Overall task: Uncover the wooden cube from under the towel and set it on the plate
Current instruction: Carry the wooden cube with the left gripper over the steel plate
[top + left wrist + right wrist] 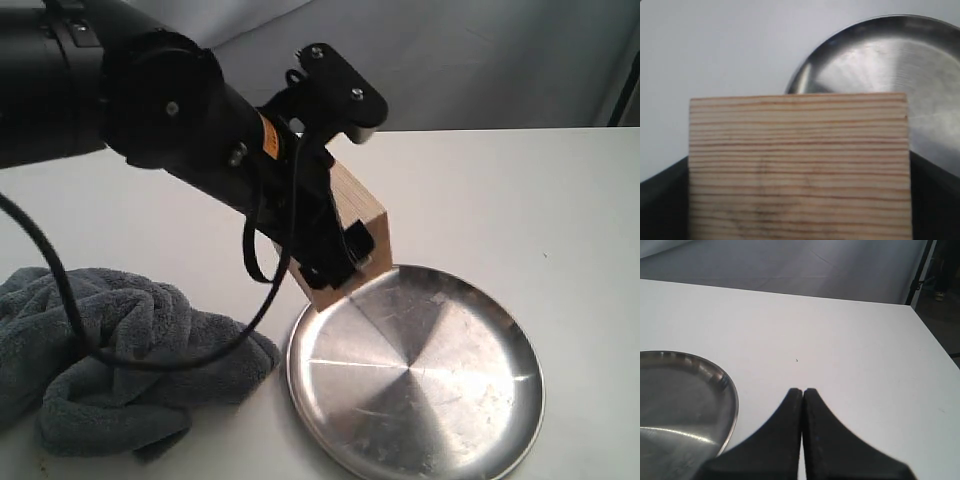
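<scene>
Exterior view: the left gripper (335,262) is clamped on the cube (364,212), holding it tilted at the plate's (300,350) rim, apparently poised for setting down. The towel (110,340) lies bunched beside the plate, off the cube. The right gripper (803,399) hangs empty, fingers pressed together, probably to stay clear of the drop.

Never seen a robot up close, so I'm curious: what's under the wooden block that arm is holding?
The rim of the metal plate and the white table lie below the block. The spot beneath is hidden by the block and the left gripper, so contact is unclear.
</scene>
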### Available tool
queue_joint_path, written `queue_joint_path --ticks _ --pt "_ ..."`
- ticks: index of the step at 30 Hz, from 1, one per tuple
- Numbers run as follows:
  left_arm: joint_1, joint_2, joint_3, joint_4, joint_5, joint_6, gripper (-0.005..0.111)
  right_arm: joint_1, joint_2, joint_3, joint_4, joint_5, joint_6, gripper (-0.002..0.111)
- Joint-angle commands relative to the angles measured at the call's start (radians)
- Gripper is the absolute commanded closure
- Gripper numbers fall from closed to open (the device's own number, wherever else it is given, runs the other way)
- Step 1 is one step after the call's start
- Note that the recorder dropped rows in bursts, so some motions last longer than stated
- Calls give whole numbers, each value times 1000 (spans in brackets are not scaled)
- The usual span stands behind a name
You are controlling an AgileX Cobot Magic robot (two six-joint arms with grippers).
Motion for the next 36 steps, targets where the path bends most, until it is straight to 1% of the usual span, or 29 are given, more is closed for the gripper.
queue_joint_path --ticks 1,6,9,14,17,19,26,36 --pt "-87 -13 6 -12 -45 -22 107 2 -6 4 5 -7 -3 108" --pt "-163 9 6 -20 -102 -26 107 2 -6 4 5 -7 -3 108" --pt "-187 30 6 -20 -123 -26 107 2 -6 4 5 -7 -3 108" --pt "-189 96 6 -28 -169 -26 107 2 -6 4 5 -7 -3 108" --pt "-189 155 6 -37 -246 -26 107 2 -6 4 5 -7 -3 108" --pt "-189 192 -1 -37 -265 -26 107 2 -6 4 5 -7 -3 108" --pt "-189 291 -28 -33 -247 -26 107 2 -6 4 5 -7 -3 108" --pt "-182 313 -28 -6 -305 -26 107 2 -6 4 5 -7 -3 108"
